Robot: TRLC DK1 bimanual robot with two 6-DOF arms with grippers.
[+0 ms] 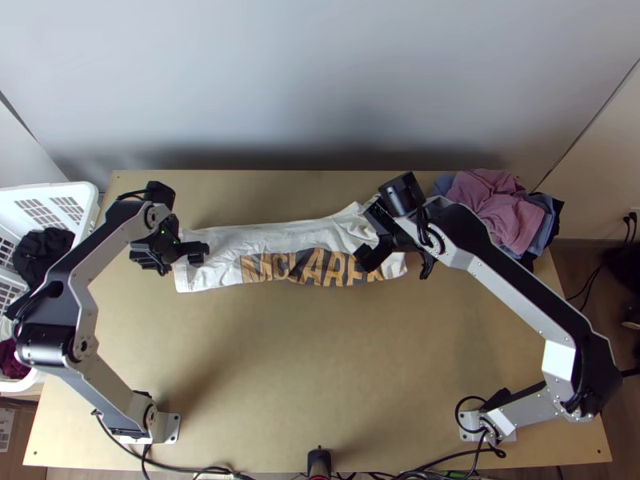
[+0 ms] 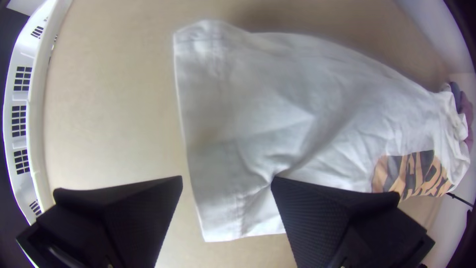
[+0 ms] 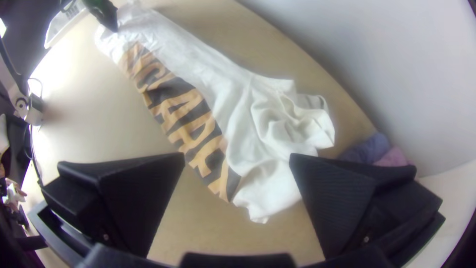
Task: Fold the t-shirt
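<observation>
The white t-shirt (image 1: 232,240) with orange and dark lettering lies as a long folded strip across the upper middle of the table, flat at its left end and bunched at its right end. My left gripper (image 1: 174,258) is over the left end; in the left wrist view my left gripper (image 2: 227,181) stands open, one finger over the cloth (image 2: 238,99), the other beside its edge. At the right end is my right gripper (image 1: 376,240); in the right wrist view my right gripper (image 3: 237,158) is open above the bunched end of the cloth (image 3: 267,164).
A pile of pink, blue and dark clothes (image 1: 496,204) lies at the table's upper right corner. Beside the table's left edge stands a white basket (image 1: 84,196) holding dark clothes. Bare table (image 1: 312,360) stretches between the shirt and the arms' bases.
</observation>
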